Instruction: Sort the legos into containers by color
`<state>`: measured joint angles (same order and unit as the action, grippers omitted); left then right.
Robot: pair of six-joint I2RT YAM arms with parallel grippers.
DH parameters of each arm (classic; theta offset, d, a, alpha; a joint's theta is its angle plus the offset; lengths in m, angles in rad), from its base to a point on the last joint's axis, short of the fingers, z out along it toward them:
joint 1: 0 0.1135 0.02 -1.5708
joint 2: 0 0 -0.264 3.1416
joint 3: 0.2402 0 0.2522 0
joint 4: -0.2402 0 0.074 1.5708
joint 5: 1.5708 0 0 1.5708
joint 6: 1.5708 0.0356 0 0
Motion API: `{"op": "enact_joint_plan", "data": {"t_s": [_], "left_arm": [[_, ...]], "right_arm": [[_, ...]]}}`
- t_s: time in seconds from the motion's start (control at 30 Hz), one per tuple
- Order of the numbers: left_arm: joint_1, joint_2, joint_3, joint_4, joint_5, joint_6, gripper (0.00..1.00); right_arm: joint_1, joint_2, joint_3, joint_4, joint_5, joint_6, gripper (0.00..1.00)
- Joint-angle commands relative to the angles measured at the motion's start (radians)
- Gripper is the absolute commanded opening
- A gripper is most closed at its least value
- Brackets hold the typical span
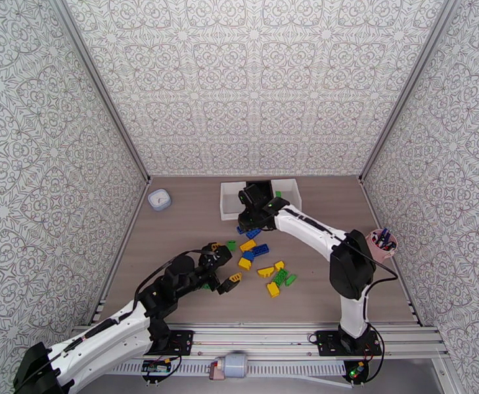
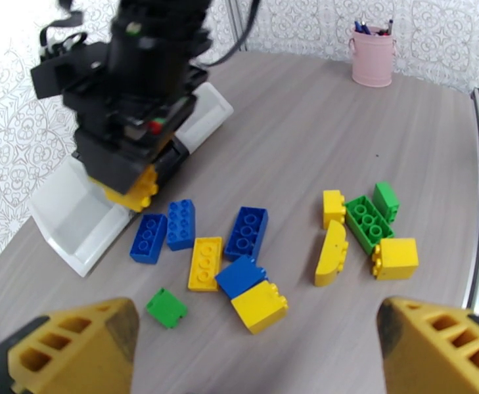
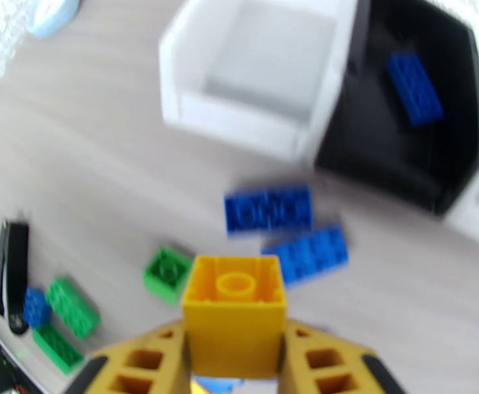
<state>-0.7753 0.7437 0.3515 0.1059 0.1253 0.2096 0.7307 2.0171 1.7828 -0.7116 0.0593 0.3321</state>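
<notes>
While right tool (image 3: 234,346) is clamping a yellow brick (image 3: 234,300) and left tool (image 2: 252,349) is gaping, centring over empty white bin (image 3: 239,123) is advised.

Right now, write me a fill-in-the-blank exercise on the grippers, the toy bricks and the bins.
The right two-finger gripper is shut on a chunky plastic studded brick coloured ____.
The black open-top plastic bin holds a long studded brick coloured ____.
The left two-finger gripper hangs above the wood-grain table, its jaws ____.
Missing words: yellow, blue, open.
</notes>
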Motion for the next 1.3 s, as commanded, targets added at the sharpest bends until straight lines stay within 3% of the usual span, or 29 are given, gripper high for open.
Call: {"op": "enact_joint_plan", "data": {"t_s": [0.0,0.17,0.37,0.5,0.7,1.0,1.27], "left_arm": [[-0.009,-0.019,-0.033,0.080,-0.019,0.001,1.00],[-0.016,-0.024,-0.037,0.071,-0.094,-0.025,1.00],[0.012,-0.007,-0.005,0.033,-0.071,0.058,1.00],[0.049,0.008,0.008,0.001,-0.089,-0.055,1.00],[0.086,-0.041,-0.059,0.083,-0.109,-0.142,1.00],[0.123,-0.098,-0.059,0.055,-0.213,-0.280,1.00],[0.154,-0.001,0.046,-0.090,-0.269,-0.382,1.00]], "right_arm": [[-0.011,0.078,0.132,0.005,0.035,-0.055,0.35],[-0.035,0.186,0.285,0.020,0.031,-0.063,0.34],[-0.053,0.359,0.539,-0.052,0.036,-0.076,0.34],[-0.065,0.450,0.664,-0.070,0.036,-0.085,0.32],[-0.072,0.521,0.756,-0.082,0.043,-0.103,0.35],[-0.074,0.434,0.706,-0.105,0.035,-0.128,0.70],[-0.074,0.134,0.242,0.048,0.036,-0.130,0.83]]}}
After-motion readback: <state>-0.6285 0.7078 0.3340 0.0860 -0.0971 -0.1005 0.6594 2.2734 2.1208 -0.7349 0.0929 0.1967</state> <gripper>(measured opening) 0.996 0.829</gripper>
